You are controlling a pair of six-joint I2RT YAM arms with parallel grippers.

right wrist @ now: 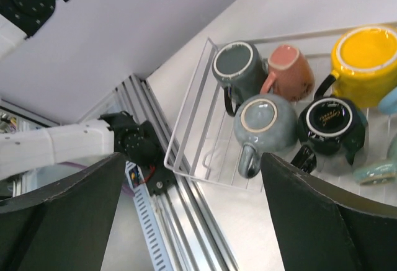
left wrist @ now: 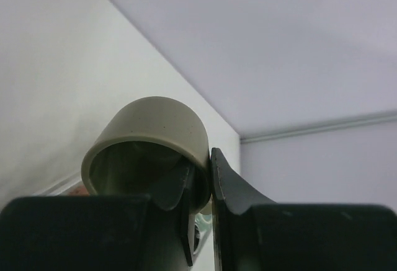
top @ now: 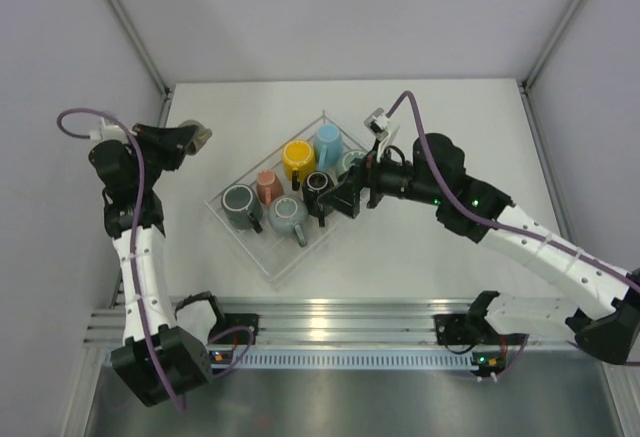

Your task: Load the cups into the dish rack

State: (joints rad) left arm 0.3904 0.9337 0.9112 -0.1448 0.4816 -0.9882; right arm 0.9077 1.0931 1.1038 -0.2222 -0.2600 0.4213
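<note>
Your left gripper (left wrist: 201, 170) is clamped on the rim of the small olive mug (left wrist: 155, 122), with one finger inside the cup and one outside. It holds the mug raised at the far left of the table, well apart from the dish rack (top: 270, 260). That is a thin pinch on a glazed wall. If you swing in fast or roll the wrist, the mug could pivot in the jaws or slip out over the table.

Your right gripper (right wrist: 192, 159) has its jaws spread wide with nothing between them. It hovers over the rack's right side, just beside the black mug (right wrist: 329, 122), which sits bottom-up. A pull-away at this height would clear that mug and its handle.

The rack is crowded. The dark grey-green mug (right wrist: 236, 63), salmon mug (right wrist: 291, 69), yellow mug (right wrist: 366, 54) and pale teal mug (right wrist: 267, 119) sit packed together, and bare floor shows mostly at the near corner. If you lower the olive mug onto a neighbour's rim or handle, it will likely tip. If both arms reach in at once, they may collide.
</note>
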